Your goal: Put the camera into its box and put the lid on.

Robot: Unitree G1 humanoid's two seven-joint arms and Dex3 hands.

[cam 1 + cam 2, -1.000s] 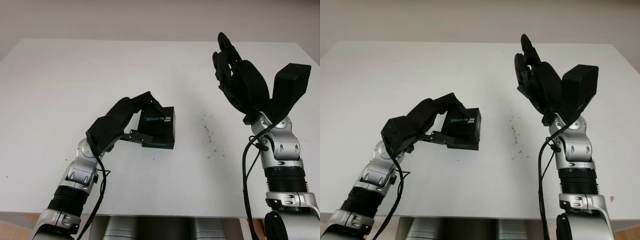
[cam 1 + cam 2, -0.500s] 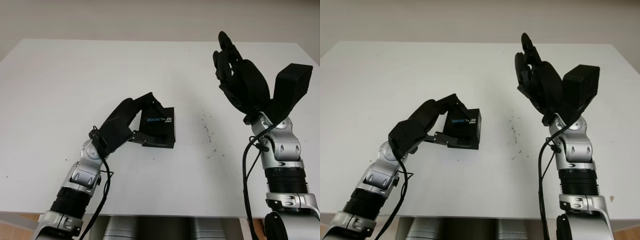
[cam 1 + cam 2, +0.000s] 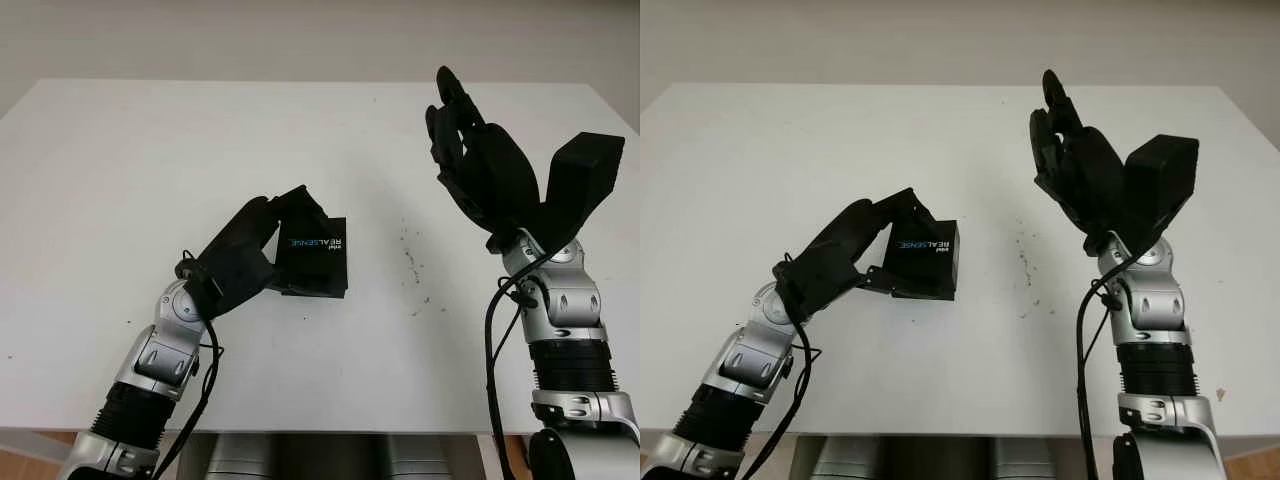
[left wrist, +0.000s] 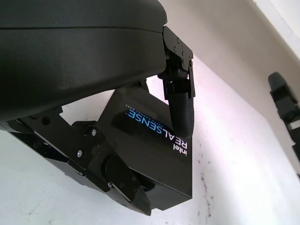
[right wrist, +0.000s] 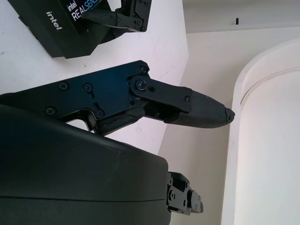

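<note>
Nearest the robot, the left arm comes up from about seven o'clock and its left hand [image 3: 243,262] is clenched around the black box [image 3: 316,258], which sits on the white worktop [image 3: 130,160] a little left of centre. The left wrist view shows one finger lying across the printed top of the box and others pressed against its side, so the hand grips it from the box's nine o'clock flank. The box reads as closed, with its lid [image 4: 154,133] already on top, and no loose camera lies on the worktop. The box's sides seem to run from roughly twelve o'clock toward six and from nine toward three, nearly square to the worktop's edges. Farther back, at about two o'clock from the box and well apart from it, the right hand [image 3: 475,150] is raised above the worktop, released and holding nothing. The left hand is plainly the nearer one, so any seating or release of the box is its job.
</note>
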